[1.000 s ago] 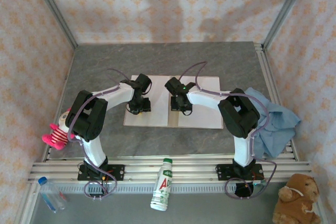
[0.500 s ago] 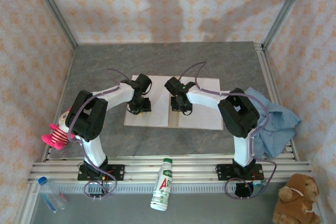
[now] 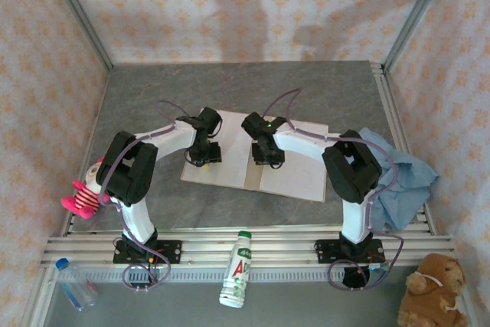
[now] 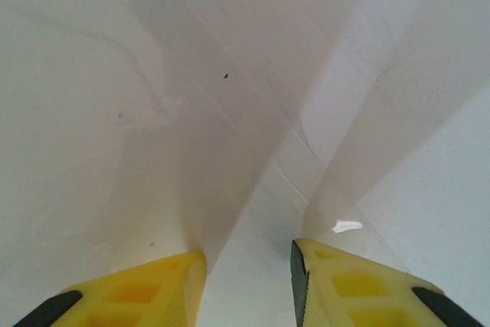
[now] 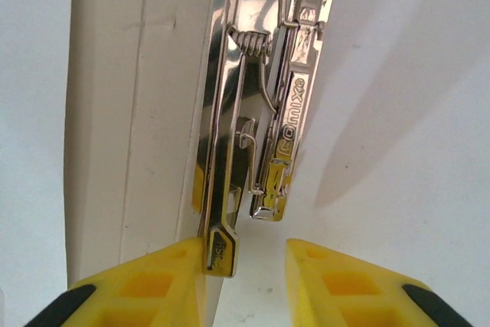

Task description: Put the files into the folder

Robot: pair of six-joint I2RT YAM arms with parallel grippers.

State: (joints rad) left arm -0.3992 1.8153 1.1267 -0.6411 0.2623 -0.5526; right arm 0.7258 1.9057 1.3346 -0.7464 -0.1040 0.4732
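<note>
Just changed: the right gripper (image 3: pixel 269 160) has let its jaws part. A second ago they were nearly together over the spine.
Also changed: the white right-hand leaf (image 3: pixel 295 170) now lies skewed, its near corner pushed toward the lower right of the top view. Earlier it sat square.
Right jaws: apart, with the metal clip (image 5: pixel 264 112) standing between them. The finger at frame left touches the clip's end; the other is clear of it.
Left side: the left gripper (image 3: pixel 205 157) is unmoved, just left of centre. Its jaws are apart with nothing between them, tips down on the files (image 4: pixel 191 74).
Folder: the folder (image 3: pixel 253 178) lies open flat mid-table, tan spine showing.
Files' place: white sheets on the folder's faces. From above, paper and pale inner face cannot be told apart.
Meaning: the fastener is probably being let go. The folder is not yet closed.
</note>
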